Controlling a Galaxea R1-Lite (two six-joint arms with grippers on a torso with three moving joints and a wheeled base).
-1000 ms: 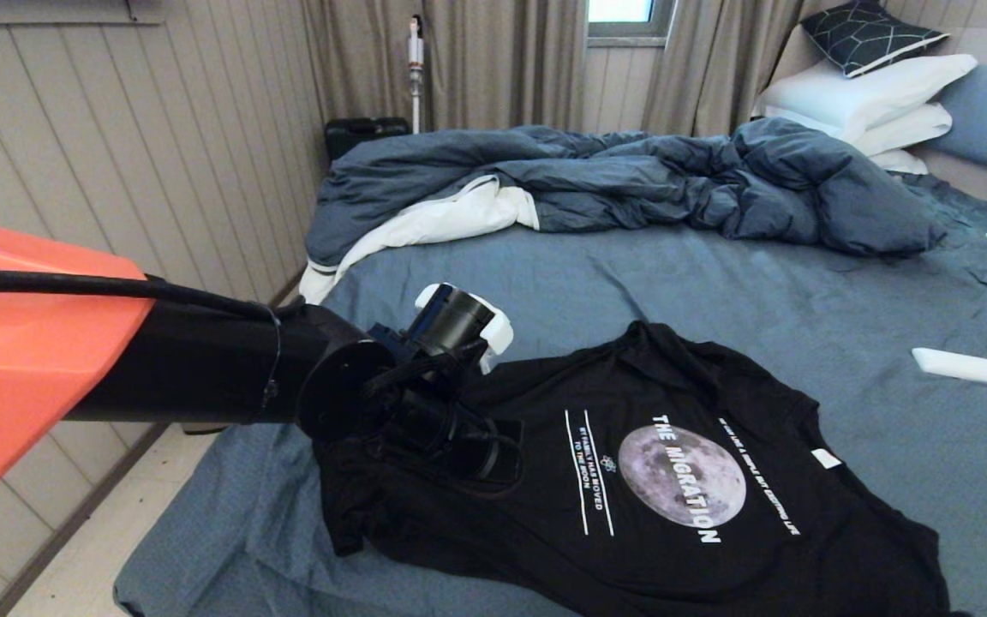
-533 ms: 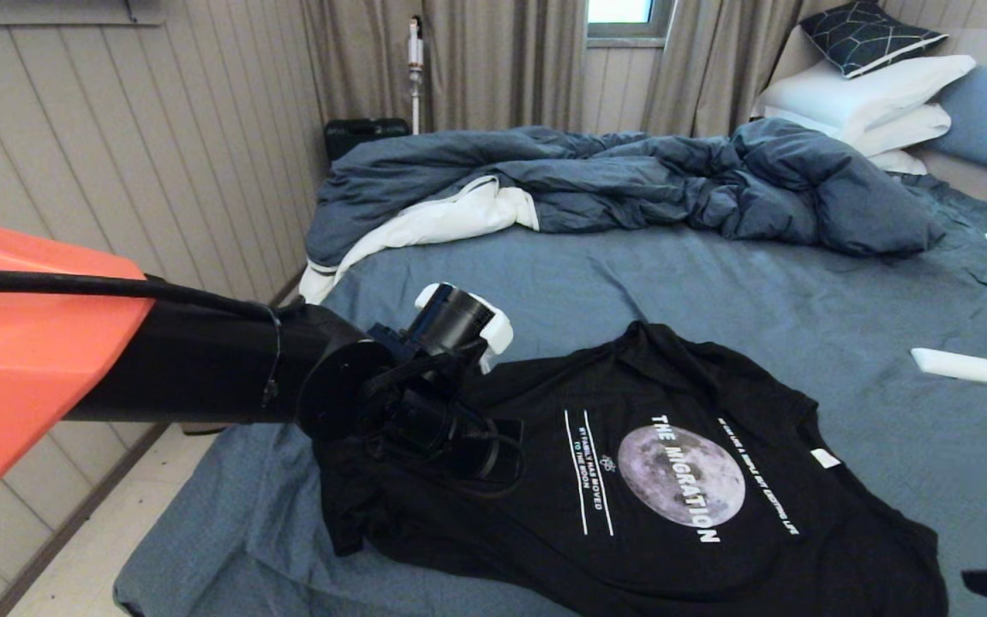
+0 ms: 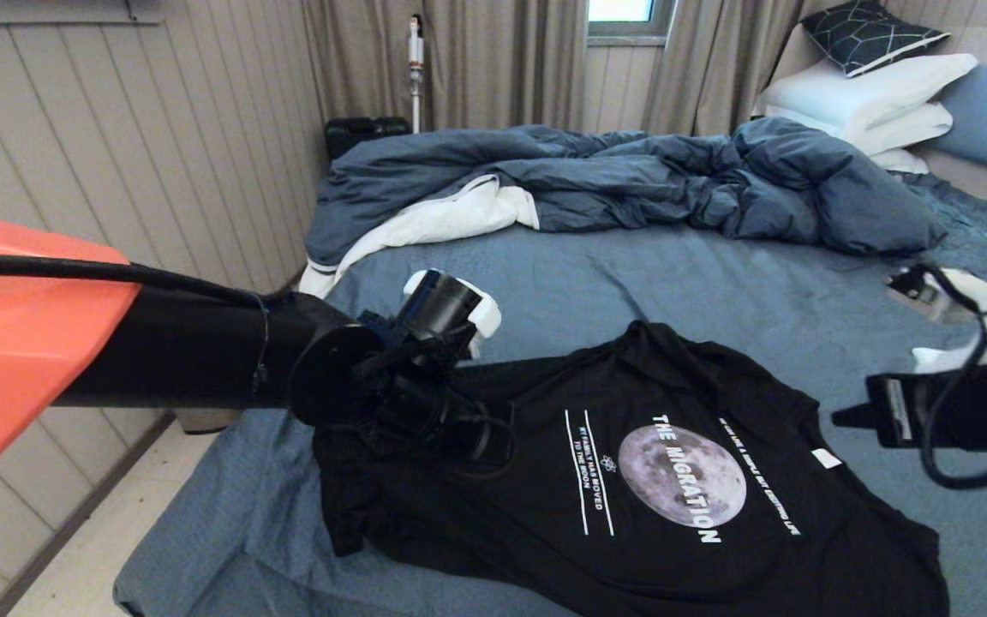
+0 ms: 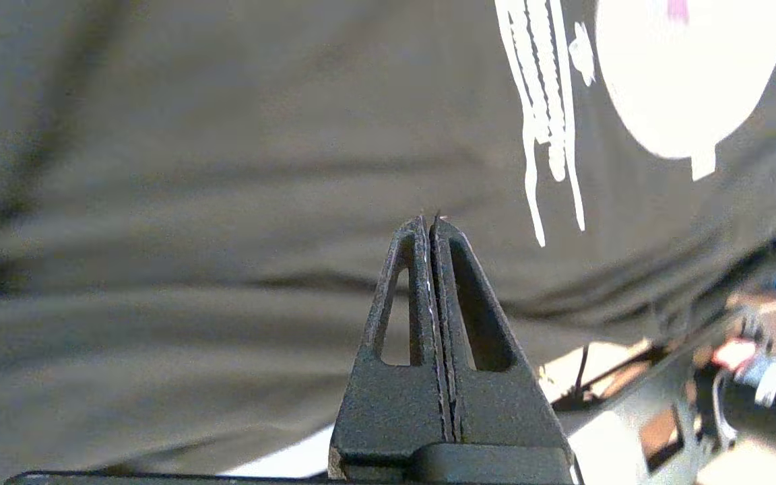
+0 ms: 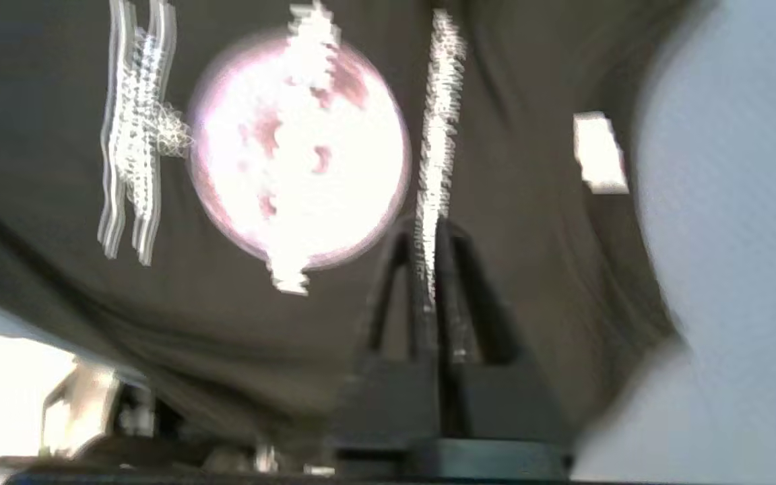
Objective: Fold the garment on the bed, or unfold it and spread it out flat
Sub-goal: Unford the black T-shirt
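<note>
The garment (image 3: pixel 716 514), a black T-shirt with a grey moon print (image 3: pixel 682 476) facing up, lies spread on the near part of the bed (image 3: pixel 673 274). Its small white neck label (image 3: pixel 826 458) points toward the right. My left gripper (image 4: pixel 430 219) is shut with nothing between its fingers, and hovers low over the shirt's left end, near the hem. My right gripper (image 3: pixel 840 417) reaches in from the right beside the collar end. It is shut and empty, and in the right wrist view it (image 5: pixel 428 232) points across the shirt beside the moon print (image 5: pixel 300 155).
A rumpled dark blue duvet (image 3: pixel 631 180) with white lining lies across the far half of the bed. White pillows (image 3: pixel 870 94) are stacked at the far right. A panelled wall and a strip of floor (image 3: pixel 99 548) run along the left. A black case (image 3: pixel 365 133) stands by the curtains.
My right arm has moved into the head view from the lower right corner to beside the shirt's collar end. The left arm has shifted slightly up and left. The shirt has not moved.
</note>
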